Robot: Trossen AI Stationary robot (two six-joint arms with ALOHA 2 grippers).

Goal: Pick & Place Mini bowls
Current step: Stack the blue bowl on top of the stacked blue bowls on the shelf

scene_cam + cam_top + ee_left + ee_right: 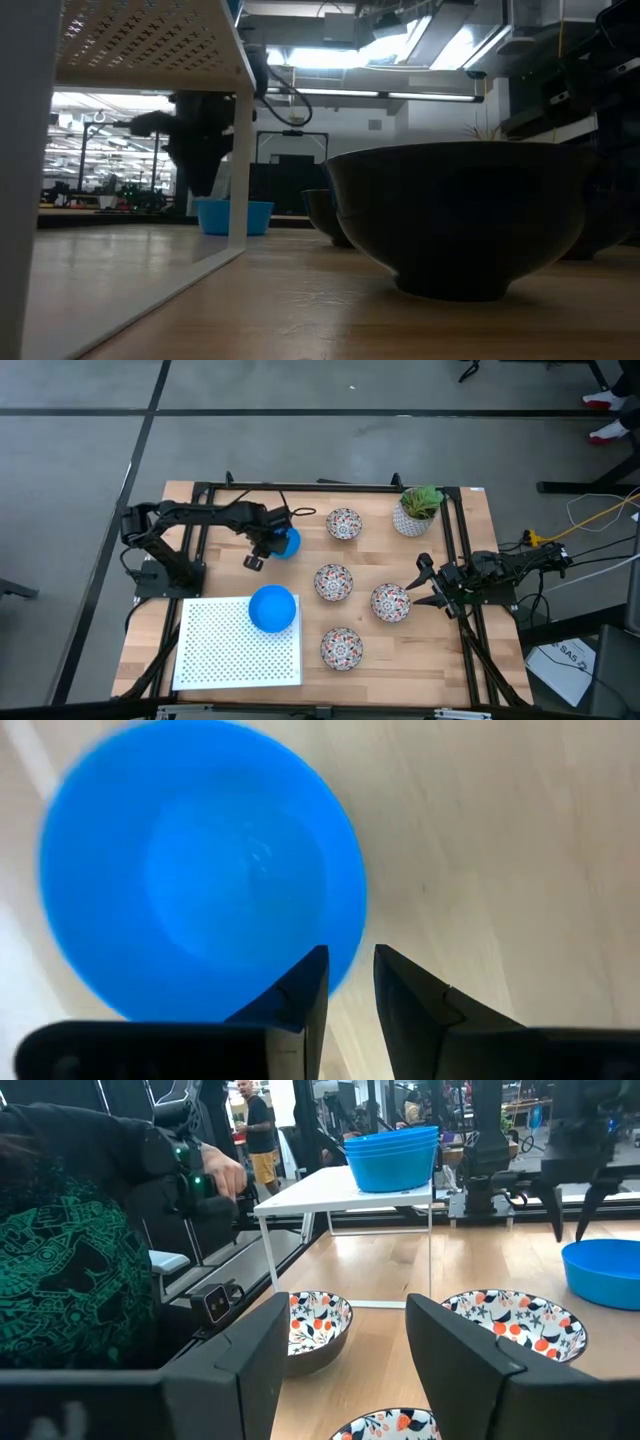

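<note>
Left tool (262,552) hung over the far-left part of the tabletop (470,660), just beside a single blue bowl (287,542) standing upright on the wood. Wrist view looked straight down into that bowl (200,870); the two fingers (305,995) stood at its near rim, a narrow gap between them, nothing held — the rim line ran between the two fingertips. That is the relation the grasp turns on: the tool would need to go down so one finger drops inside the wall and one outside. A round bowl has no long axis, so any rim point would serve. A stack of blue bowls (272,608) already sat on the white perforated stand (235,650), near the left arm — likely the destination. Four patterned bowls (333,582) lay across the middle and right. Right tool (425,585) waited by the right edge, fingers spread wide, empty, close to one patterned bowl (391,602). Left arm clearly nearer the lone blue one.
</note>
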